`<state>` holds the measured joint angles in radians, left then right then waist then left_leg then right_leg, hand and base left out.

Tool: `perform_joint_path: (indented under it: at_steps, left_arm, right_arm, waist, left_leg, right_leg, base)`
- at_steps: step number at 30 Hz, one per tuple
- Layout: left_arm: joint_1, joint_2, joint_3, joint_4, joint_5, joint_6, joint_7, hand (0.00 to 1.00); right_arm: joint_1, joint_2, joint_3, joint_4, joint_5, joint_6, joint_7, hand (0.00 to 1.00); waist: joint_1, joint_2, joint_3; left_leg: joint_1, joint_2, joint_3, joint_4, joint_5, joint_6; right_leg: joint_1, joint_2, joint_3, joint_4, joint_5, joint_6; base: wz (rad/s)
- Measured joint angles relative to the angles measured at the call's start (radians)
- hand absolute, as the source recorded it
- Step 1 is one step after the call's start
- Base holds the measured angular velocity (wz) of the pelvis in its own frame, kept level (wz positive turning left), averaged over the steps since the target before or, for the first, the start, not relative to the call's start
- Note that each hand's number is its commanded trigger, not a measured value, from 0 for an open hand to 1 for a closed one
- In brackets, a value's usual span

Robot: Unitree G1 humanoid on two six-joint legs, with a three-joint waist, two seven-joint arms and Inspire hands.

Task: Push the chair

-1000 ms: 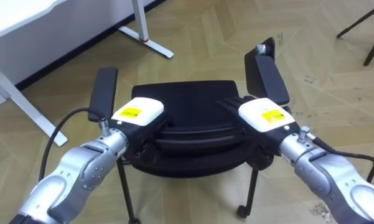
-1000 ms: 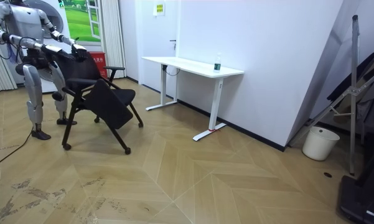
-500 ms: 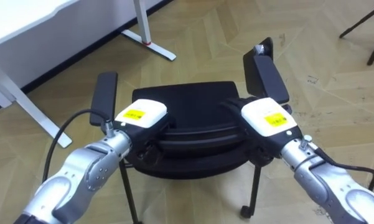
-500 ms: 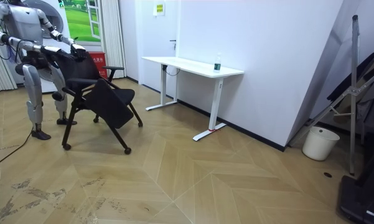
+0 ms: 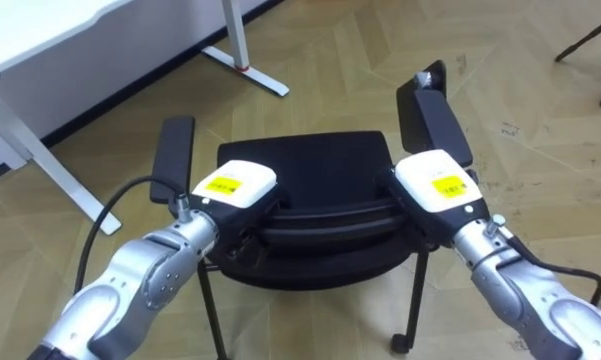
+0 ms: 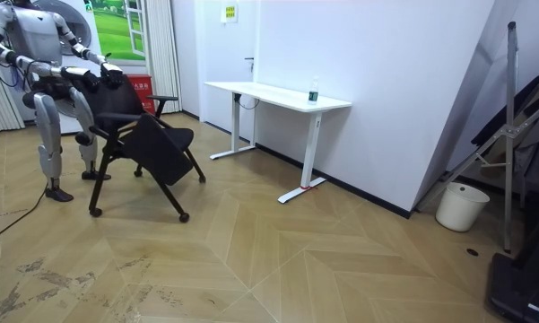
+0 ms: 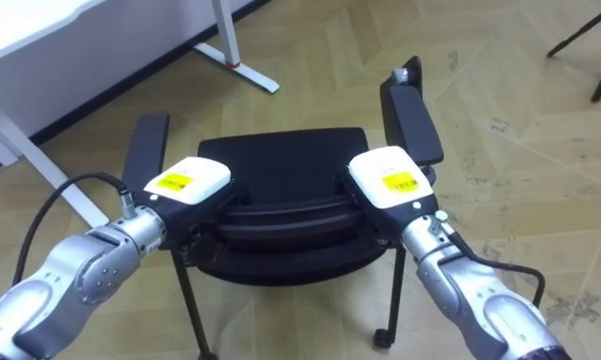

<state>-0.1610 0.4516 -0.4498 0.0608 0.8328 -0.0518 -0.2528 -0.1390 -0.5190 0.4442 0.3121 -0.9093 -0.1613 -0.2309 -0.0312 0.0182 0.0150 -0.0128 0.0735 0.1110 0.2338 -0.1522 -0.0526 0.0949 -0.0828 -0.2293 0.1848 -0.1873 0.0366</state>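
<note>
I see my left hand (image 5: pixel 232 188) and right hand (image 5: pixel 438 187) resting on the backrest of the black chair (image 5: pixel 310 162); how their fingers sit, I cannot tell.

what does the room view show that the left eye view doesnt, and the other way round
Room view adds the bottle on the desk, a white bucket and the robot standing behind the chair. Left eye view adds the yellow labels on the left hand and right hand, both at the chair's back. Both share chair, desk and wood floor.
</note>
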Motion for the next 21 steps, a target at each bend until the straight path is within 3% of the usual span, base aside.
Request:
perform_joint_path:
  at_steps: [15, 21]
  left_arm:
    - [0.0, 0.0, -0.003, 0.0, 0.001, 0.0, -0.014, 1.0]
    - [-0.001, -0.006, -0.003, 0.002, 0.009, 0.0, -0.015, 1.0]
  right_arm:
    - [0.022, 0.0, 0.0, -0.009, 0.0, 0.003, -0.014, 1.0]
    - [0.025, 0.006, 0.001, 0.004, 0.007, 0.002, -0.019, 1.0]
  waist:
    - [-0.004, -0.006, 0.0001]
    - [-0.011, -0.02, 0.0004]
  left_leg:
    - [-0.001, 0.0, -0.009, 0.006, 0.0, 0.0]
    - [-0.024, 0.005, -0.023, 0.052, -0.01, -0.001]
  right_leg:
    - [0.01, -0.003, -0.024, 0.002, 0.0, 0.0]
    - [0.012, -0.001, -0.043, 0.014, -0.002, 0.0]
  base:
    - [0.02]
    - [0.08]
